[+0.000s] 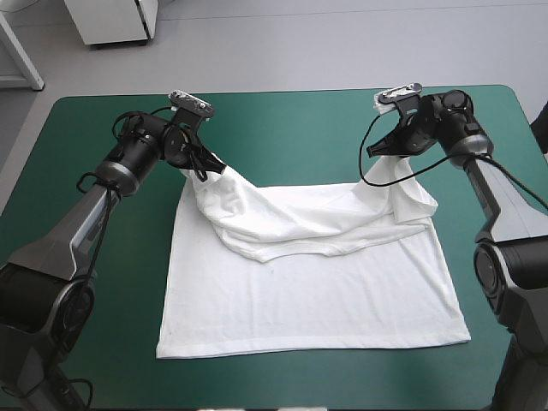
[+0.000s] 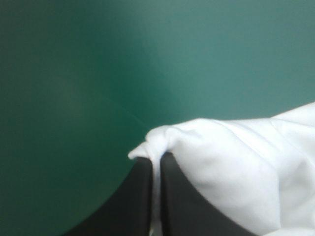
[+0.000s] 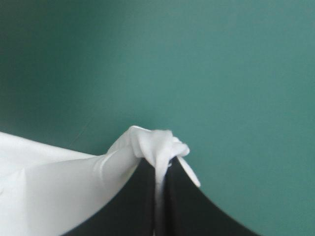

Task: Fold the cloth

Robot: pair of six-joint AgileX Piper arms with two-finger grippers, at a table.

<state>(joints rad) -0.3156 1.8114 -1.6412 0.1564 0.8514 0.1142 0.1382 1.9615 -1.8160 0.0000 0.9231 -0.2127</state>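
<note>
The white T-shirt (image 1: 317, 282) lies on the teal-green cover, its near half flat and its far edge lifted at both corners. My left gripper (image 1: 204, 171) is shut on the T-shirt's far left corner and holds it above the table. My right gripper (image 1: 387, 161) is shut on the far right corner, also raised. Between the two the cloth sags in a curve with folds. In the left wrist view the cloth (image 2: 231, 162) bunches over my left gripper (image 2: 156, 160). In the right wrist view a pinch of cloth (image 3: 152, 142) shows at my right gripper (image 3: 162, 164).
Bare teal-green cover (image 1: 291, 128) stretches beyond the shirt to the table's far edge and to both sides. The shirt's near hem (image 1: 308, 347) lies close to the table's front edge.
</note>
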